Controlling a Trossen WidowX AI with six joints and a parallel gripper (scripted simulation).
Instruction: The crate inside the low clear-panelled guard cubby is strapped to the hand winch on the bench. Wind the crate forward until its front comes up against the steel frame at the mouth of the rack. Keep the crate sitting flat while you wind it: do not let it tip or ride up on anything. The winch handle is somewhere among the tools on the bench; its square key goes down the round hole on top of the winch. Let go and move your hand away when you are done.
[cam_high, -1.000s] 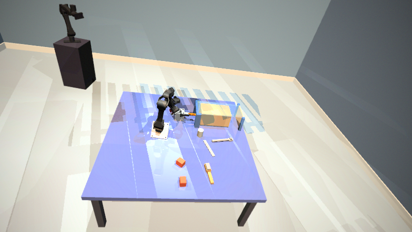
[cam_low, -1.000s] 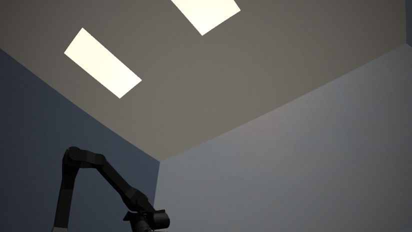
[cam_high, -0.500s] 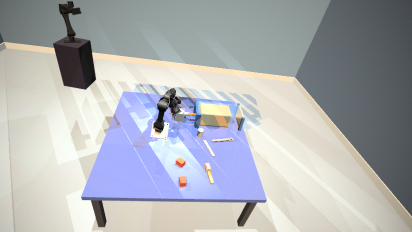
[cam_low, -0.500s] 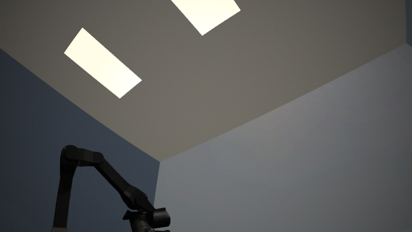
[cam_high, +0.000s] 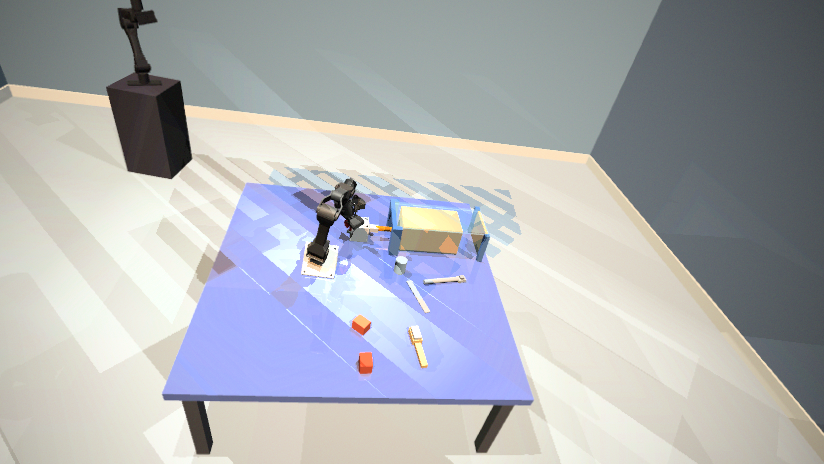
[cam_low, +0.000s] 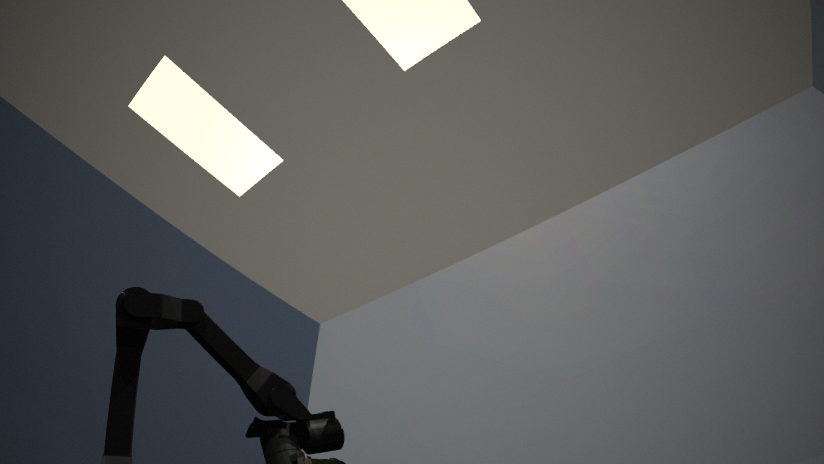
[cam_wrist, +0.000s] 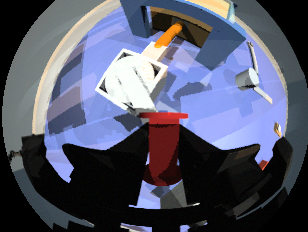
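Note:
My gripper (cam_wrist: 162, 127) is shut on the red grip of the winch handle (cam_wrist: 164, 137). The handle's pale arm reaches over the white winch (cam_wrist: 159, 86) (cam_high: 359, 234), whose round top lies under it; the key and hole are hidden. An orange strap (cam_wrist: 169, 36) (cam_high: 382, 228) runs from the winch into the cubby mouth. The crate (cam_high: 429, 239) (cam_wrist: 162, 22) looks tan and flat inside the clear-panelled cubby, close behind the blue frame (cam_high: 396, 244) (cam_wrist: 225, 42). Whether the crate touches the frame cannot be told. The exterior view shows only the arm's upper part.
A grey cylinder (cam_high: 400, 265) (cam_wrist: 247, 79) stands near the cubby mouth. A wrench (cam_high: 444, 280), a pale flat bar (cam_high: 418, 296), a yellow-handled tool (cam_high: 419, 345) and two orange-red blocks (cam_high: 361, 325) (cam_high: 365, 363) lie on the bench. Another arm (cam_high: 135, 46) stands on a far pedestal.

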